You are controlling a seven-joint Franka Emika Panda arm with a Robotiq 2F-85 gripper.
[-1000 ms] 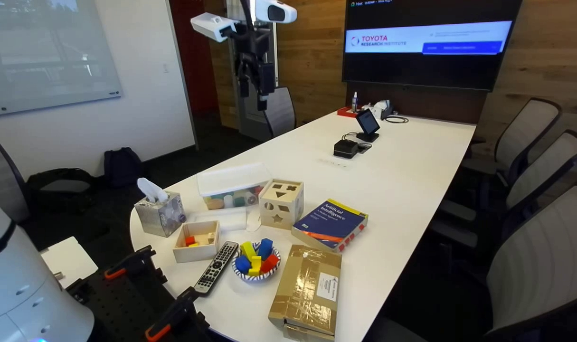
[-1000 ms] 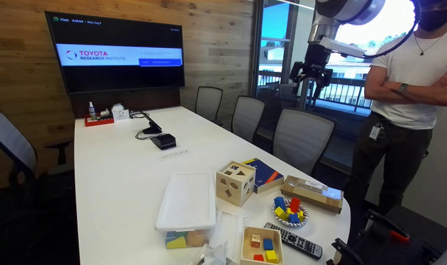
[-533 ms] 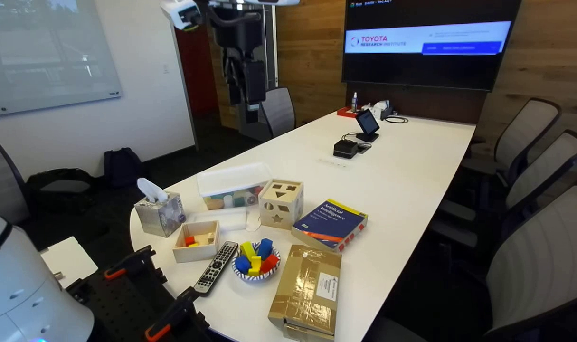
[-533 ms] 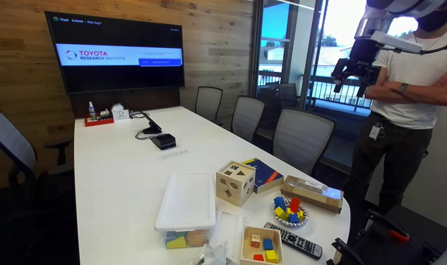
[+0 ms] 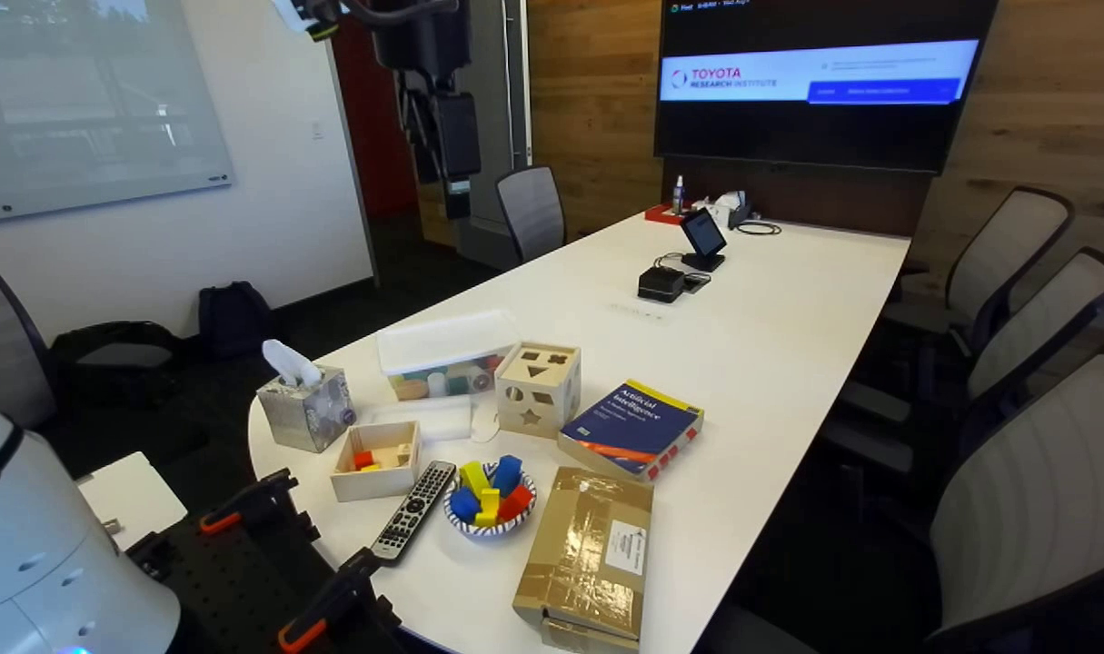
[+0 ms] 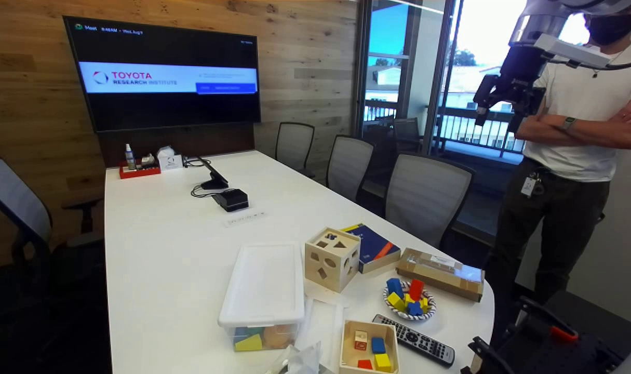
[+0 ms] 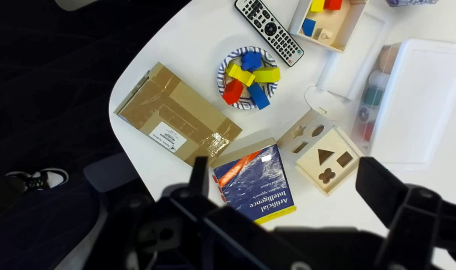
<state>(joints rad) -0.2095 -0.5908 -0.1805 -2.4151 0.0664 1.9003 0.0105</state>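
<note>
Since the earlier frame, the black two-fingered tool [image 6: 498,121] had shifted sideways in both exterior views; objects on the rounded white worktop [image 6: 190,285] had not moved. Tool was released, fingers spread with nothing between, high and well apart from everything (height likely kept it clear of the clutter). Wrist view: blue, yellow-edged textbook [image 7: 250,183] and pale wooden shape-sorter cube [image 7: 313,165] showed in the gap, just beside each other on the worktop; cube sat upright, presumably so its holes stayed reachable. Round blue-and-white patterned bowl [image 7: 222,77] stood near the textbook, its rim apparently keeping red, yellow and blue blocks [image 7: 243,75] heaped. Open rectangular pale wooden box [image 5: 374,486] seemed to corral further blocks [image 6: 378,344]; slim black-and-silver remote control [image 7: 270,32] lay between bowl and box.
</note>
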